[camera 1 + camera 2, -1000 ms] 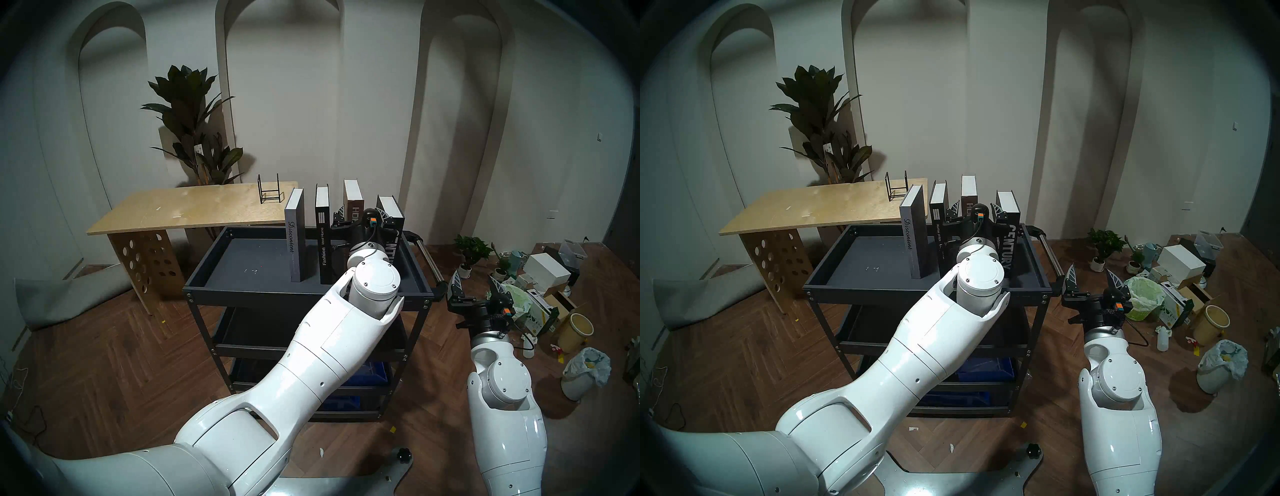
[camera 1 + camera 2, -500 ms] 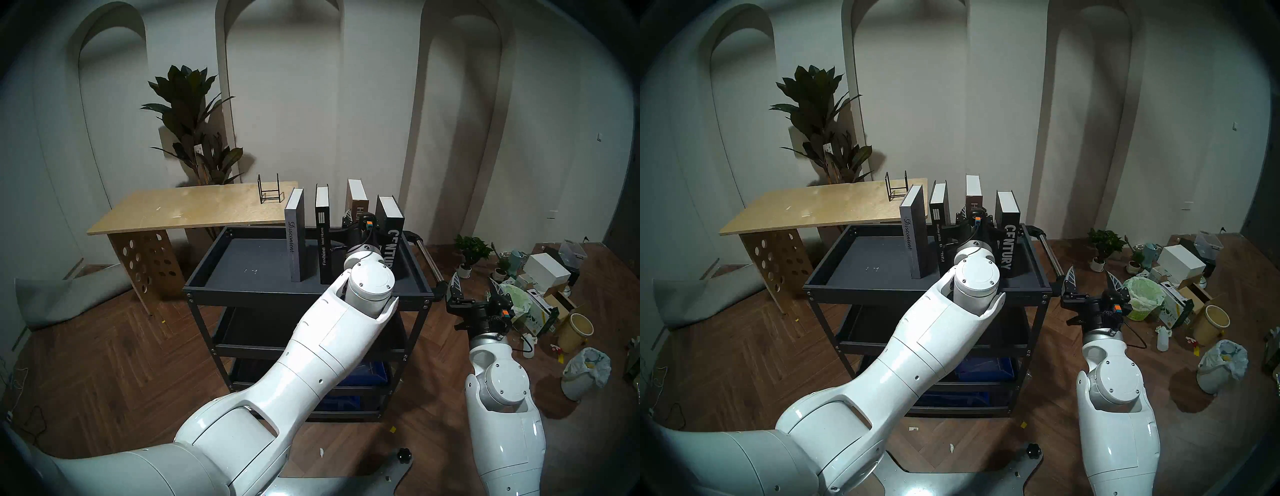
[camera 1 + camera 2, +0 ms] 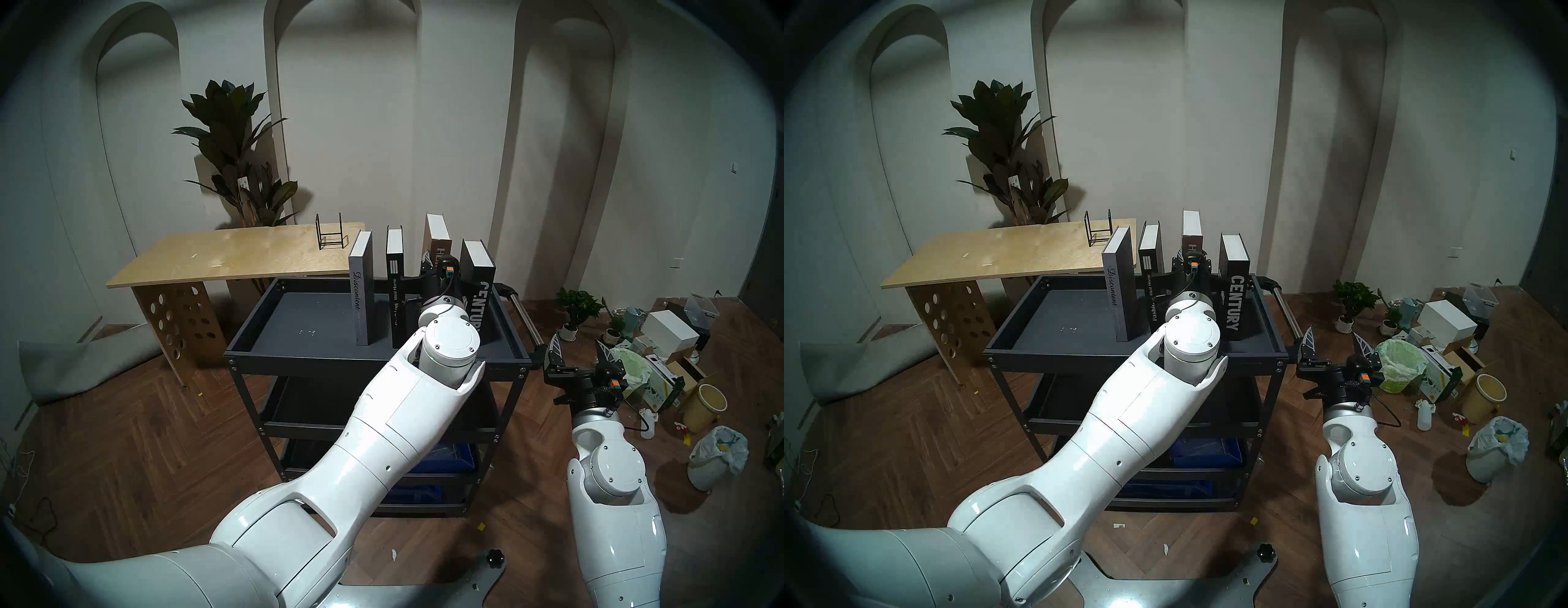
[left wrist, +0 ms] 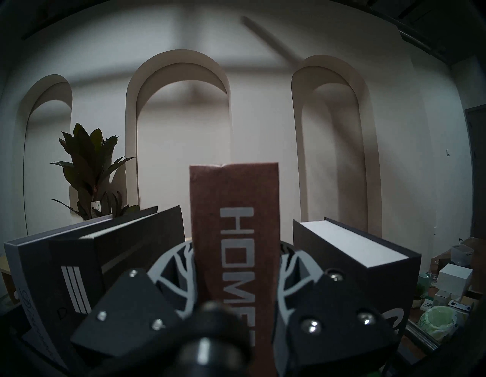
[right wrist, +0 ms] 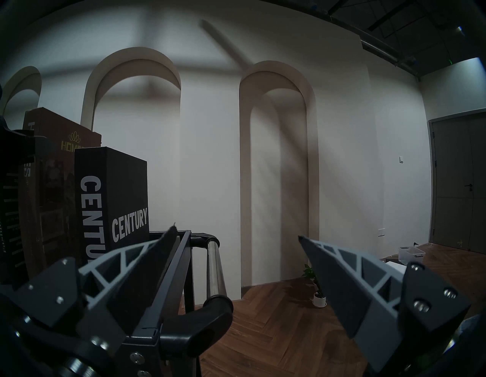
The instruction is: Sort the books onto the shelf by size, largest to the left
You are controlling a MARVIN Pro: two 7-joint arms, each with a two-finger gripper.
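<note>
On the shelf [image 3: 297,322], the brown HOMES book [image 4: 234,210] stands upright with the left claw [image 4: 235,266] clamped on its spine, one finger at each side. Relative to HOMES, the black Fashion Ideal Home book [image 3: 395,288] and then the grey Discontent book [image 3: 361,293] stand to the left, and the thick black CENTURY book [image 3: 479,271] just to the right. The right claw [image 3: 578,350] hangs spread and empty beyond the shelf's side handle [image 5: 214,266], right of CENTURY.

Shelf [image 3: 297,322] left half free; Discontent [image 3: 362,297], Fashion Ideal Home [image 3: 395,293] wall HOMES [image 4: 234,223].
</note>
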